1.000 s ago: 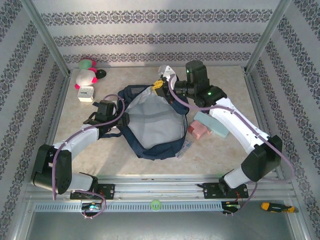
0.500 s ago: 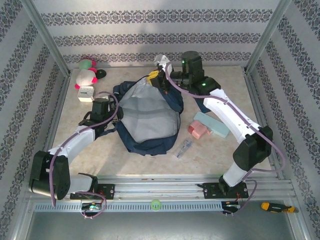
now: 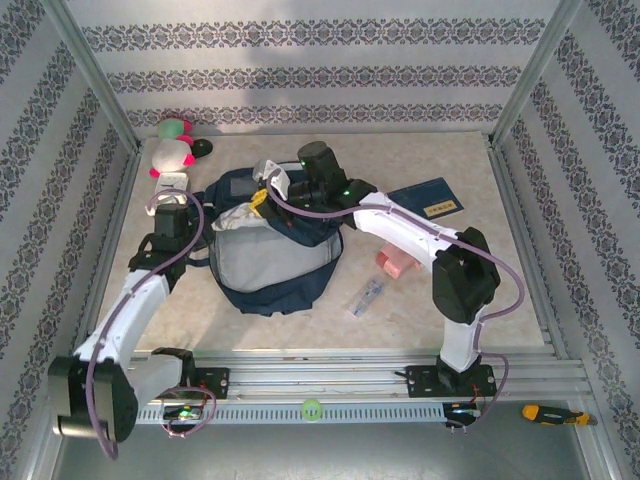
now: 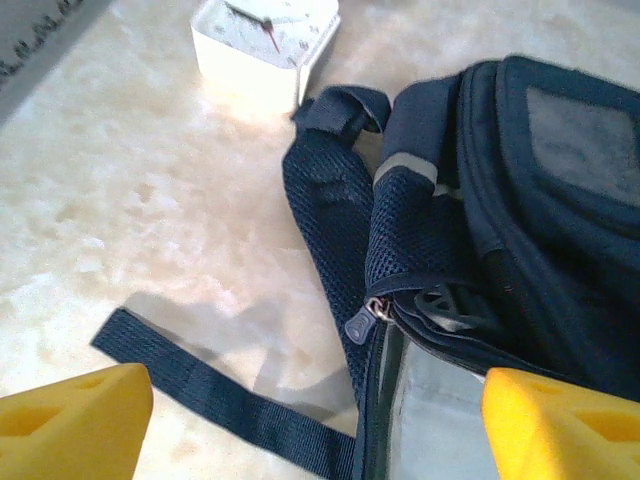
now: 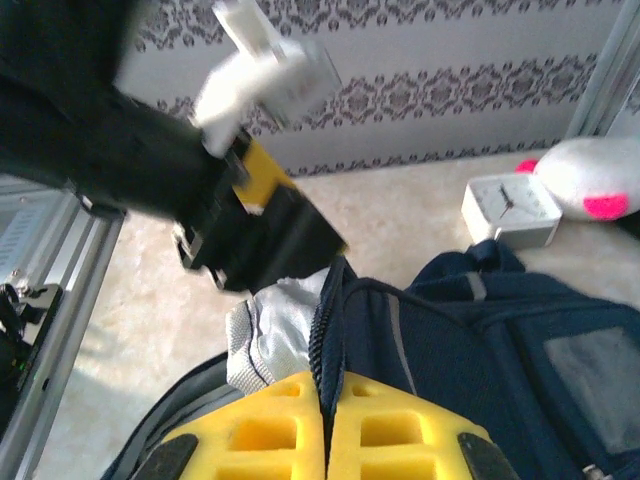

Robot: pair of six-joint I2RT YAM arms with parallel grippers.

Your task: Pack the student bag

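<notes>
— What sits at the left of the pale marbled worktop (image 3: 320, 335)?

— A soft pink, white and green plush toy (image 3: 172, 147) in the far left corner; just in front of it a small white square clock (image 3: 172, 183), partly behind the left arm.

— And the left gripper (image 4: 312, 400)?

— It hangs at the left flank of the large navy-blue fabric student bag (image 3: 275, 262); its yellow jaws stand wide apart, gripping nothing; under them a loose dark webbing strap (image 4: 210, 397) lies flat on the worktop, and a grey zip pull (image 4: 360, 322) hangs at the end of the bag's opening.

— Where is the bag itself?

— Mid-worktop, between the two arms; lying flat, mouth unzipped, pale grey lining showing.

— The right gripper (image 5: 322, 395)?

— At the bag's far rim; jaws pressed together, the navy edge of the opening pinched between them.

— Further right?

— A small pale slender object (image 3: 368, 297), too small to name, lies near the bag's right side; a small pink box (image 3: 393, 262) sits just beside the right forearm; a flat dark-blue booklet (image 3: 432, 203) lies further back, partly under that arm; an orange-and-black screwdriver (image 3: 550, 412) rests on the metal ledge at the near right.
</notes>
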